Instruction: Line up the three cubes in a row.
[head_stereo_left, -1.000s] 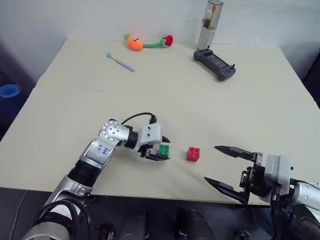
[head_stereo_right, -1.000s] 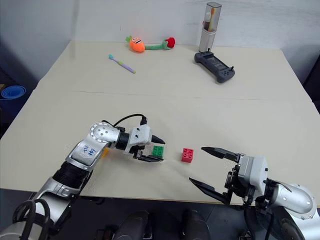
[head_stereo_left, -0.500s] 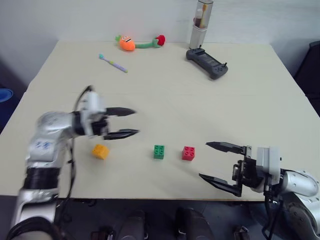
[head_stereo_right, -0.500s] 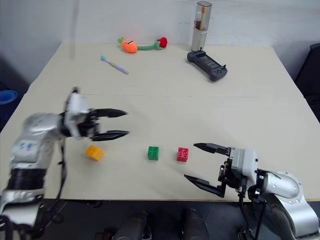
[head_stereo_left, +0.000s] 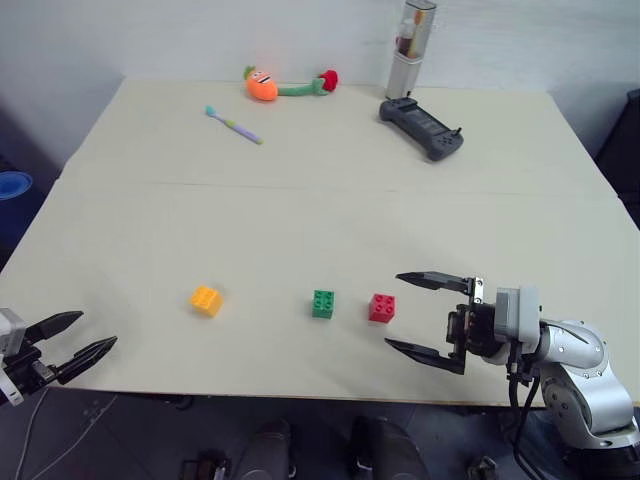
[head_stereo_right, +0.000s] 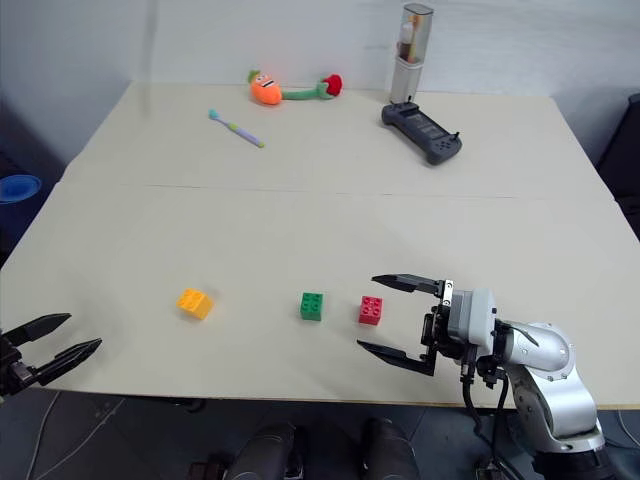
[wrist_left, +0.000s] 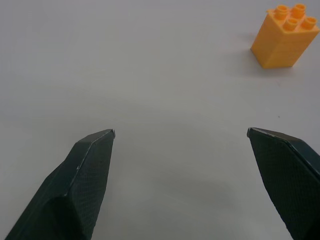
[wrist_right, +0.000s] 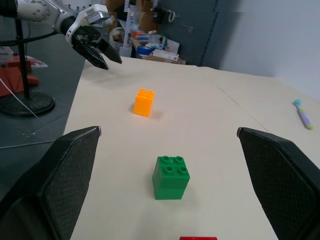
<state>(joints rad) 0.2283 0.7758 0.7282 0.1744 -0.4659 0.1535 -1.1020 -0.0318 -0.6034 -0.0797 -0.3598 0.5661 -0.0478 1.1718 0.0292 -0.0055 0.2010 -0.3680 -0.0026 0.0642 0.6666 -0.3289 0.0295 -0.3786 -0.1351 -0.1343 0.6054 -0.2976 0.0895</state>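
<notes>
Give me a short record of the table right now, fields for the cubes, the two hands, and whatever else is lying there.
cubes: yellow-orange cube, green cube, red cube, in a rough row near the table's front edge
spacing: green and red close, yellow-orange farther off
left hand: open, empty, at the table's front left corner
right hand: open, empty, just right of the red cube
far side: plush carrot, toothbrush, controller

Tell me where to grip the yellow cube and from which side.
Probably best from above, the claw closing on two opposite flat side walls of the yellow cube. It stands upright, studs up, apart from the green cube, so its smooth sides are free; the studded top gives poorer purchase.
</notes>
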